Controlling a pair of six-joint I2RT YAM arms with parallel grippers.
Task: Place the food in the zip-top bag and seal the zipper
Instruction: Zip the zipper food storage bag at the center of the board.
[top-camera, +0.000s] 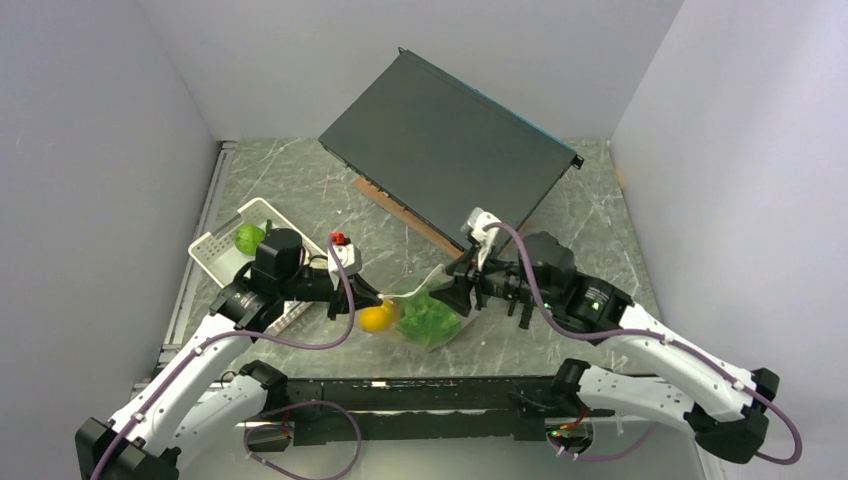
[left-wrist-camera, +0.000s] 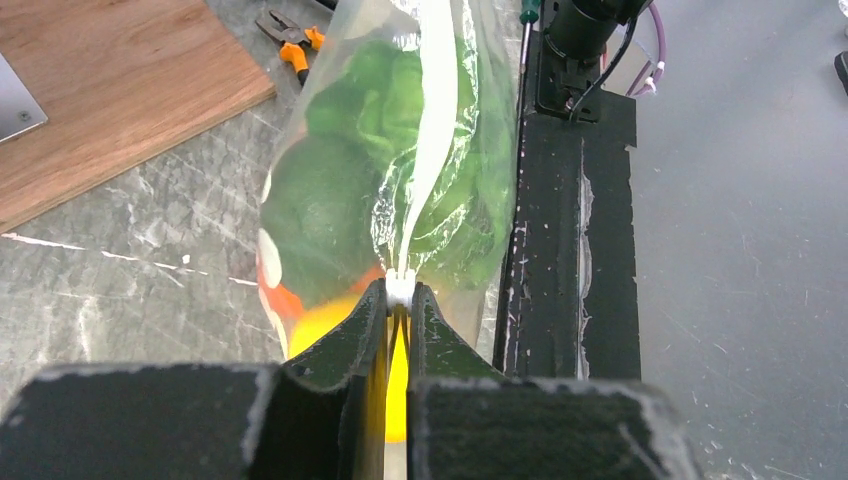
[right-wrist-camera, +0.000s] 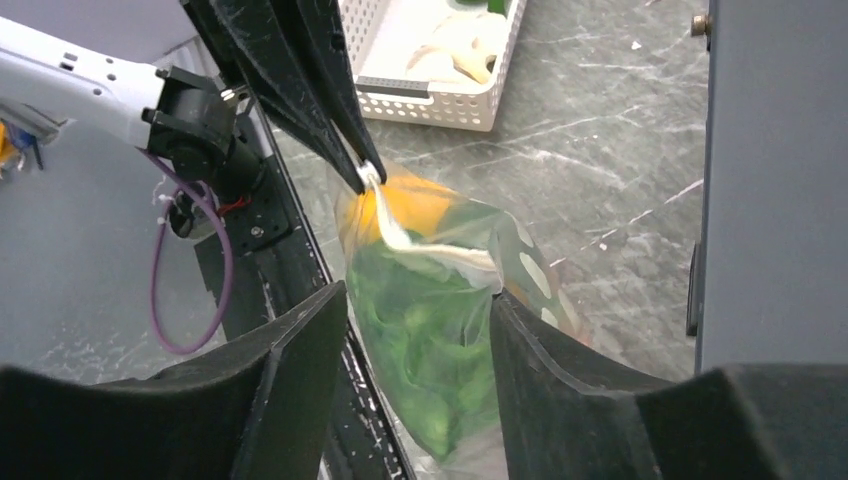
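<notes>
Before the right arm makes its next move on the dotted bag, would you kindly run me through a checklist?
1. Clamp of left gripper on the zipper end: ok.
2. Hold of right gripper on the zipper: not ok, jaws apart on either side of the bag.
3. Contents, lettuce and orange fruit inside the bag: ok.
4. Zipper sealed along its whole length: cannot tell.
5. All food bagged: not ok, a green fruit lies in the basket.

Reaches in from 8 o'clock with left gripper (left-wrist-camera: 400, 303), pinching zipper (left-wrist-camera: 432, 130) tight; reaches from 4 o'clock with right gripper (right-wrist-camera: 415, 300), jaws parted.
</notes>
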